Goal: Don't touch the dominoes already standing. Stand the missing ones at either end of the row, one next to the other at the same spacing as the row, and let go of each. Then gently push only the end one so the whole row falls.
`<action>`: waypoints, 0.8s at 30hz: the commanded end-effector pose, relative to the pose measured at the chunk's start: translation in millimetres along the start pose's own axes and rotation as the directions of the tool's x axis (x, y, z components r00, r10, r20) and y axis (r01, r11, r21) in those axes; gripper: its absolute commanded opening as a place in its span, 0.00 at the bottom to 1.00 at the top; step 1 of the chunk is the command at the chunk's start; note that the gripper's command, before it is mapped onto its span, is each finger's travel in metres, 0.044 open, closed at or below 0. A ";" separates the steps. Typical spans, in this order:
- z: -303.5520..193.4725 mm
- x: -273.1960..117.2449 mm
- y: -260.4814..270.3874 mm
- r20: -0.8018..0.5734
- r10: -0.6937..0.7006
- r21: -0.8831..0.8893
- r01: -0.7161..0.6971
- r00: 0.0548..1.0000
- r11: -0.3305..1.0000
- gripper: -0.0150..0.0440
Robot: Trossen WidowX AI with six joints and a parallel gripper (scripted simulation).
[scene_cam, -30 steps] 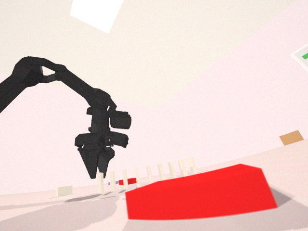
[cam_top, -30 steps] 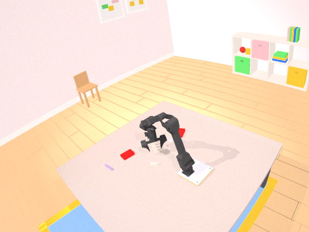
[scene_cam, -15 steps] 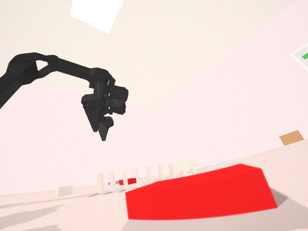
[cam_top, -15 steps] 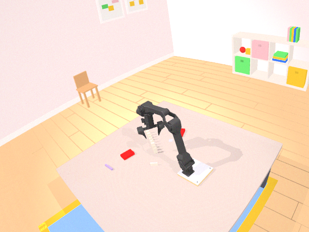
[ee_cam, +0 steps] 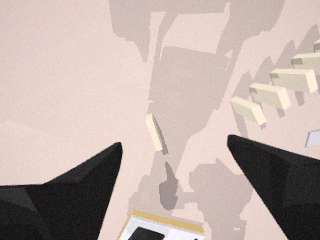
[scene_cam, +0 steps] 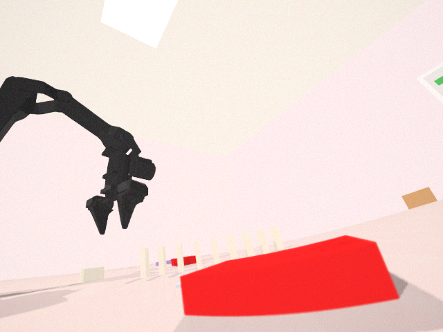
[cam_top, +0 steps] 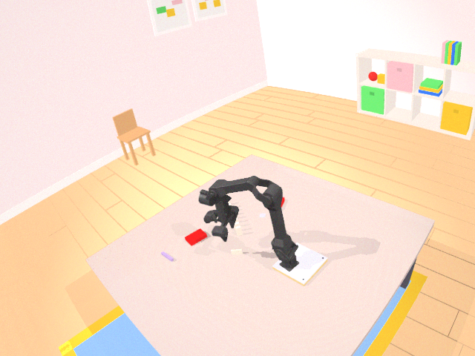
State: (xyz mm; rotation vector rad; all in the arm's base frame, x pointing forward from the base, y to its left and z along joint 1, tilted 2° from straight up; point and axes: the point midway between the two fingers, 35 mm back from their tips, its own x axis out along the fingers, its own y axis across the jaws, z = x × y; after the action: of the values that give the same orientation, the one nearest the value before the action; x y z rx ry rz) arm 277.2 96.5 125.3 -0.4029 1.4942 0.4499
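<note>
My gripper [cam_top: 228, 233] [scene_cam: 113, 230] [ee_cam: 174, 141] is open and empty, high above the table. A loose cream domino [cam_top: 236, 251] [scene_cam: 92, 274] [ee_cam: 154, 132] lies on its long narrow edge, apart from the row; in the wrist view it shows between and beyond the fingertips. A row of several cream dominoes stands upright and evenly spaced; its near end domino [cam_top: 238, 228] [scene_cam: 144, 262] [ee_cam: 247, 111] stands upright and free of the fingers, and its far end domino [scene_cam: 276, 237] also stands. The gripper hides part of the row in the top view.
A red block [cam_top: 196, 236] [scene_cam: 183, 261] and a purple stick [cam_top: 167, 256] [scene_cam: 163, 263] lie on one side of the row. Another red block [cam_top: 283, 202] [scene_cam: 286, 286] and a small pale blue flat piece [cam_top: 262, 215] [ee_cam: 313, 139] lie on the other. The arm stands on a white base plate [cam_top: 314, 260].
</note>
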 end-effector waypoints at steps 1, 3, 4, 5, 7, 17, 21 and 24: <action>-7.6 13.6 22.7 0.007 0.001 -0.234 0.001 1.000 0.972 1.00; -7.6 13.6 22.7 0.007 0.001 -0.234 0.001 1.000 0.972 1.00; -8.6 13.7 23.1 0.006 0.001 -0.234 0.001 1.000 0.972 1.00; -9.2 13.7 23.4 0.006 0.001 -0.234 0.001 1.000 0.972 1.00; -9.2 13.7 23.4 0.006 0.001 -0.234 0.001 1.000 0.972 1.00; -7.4 59.2 23.2 0.006 0.001 -0.234 0.001 1.000 0.972 1.00; -10.5 78.6 24.2 0.006 0.001 -0.234 0.000 1.000 0.972 1.00; -11.1 79.3 24.4 0.006 0.001 -0.234 0.000 1.000 0.972 1.00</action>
State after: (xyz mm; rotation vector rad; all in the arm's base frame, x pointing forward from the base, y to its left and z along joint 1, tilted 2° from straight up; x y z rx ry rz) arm 256.0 113.5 51.6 -0.5871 1.4562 0.6296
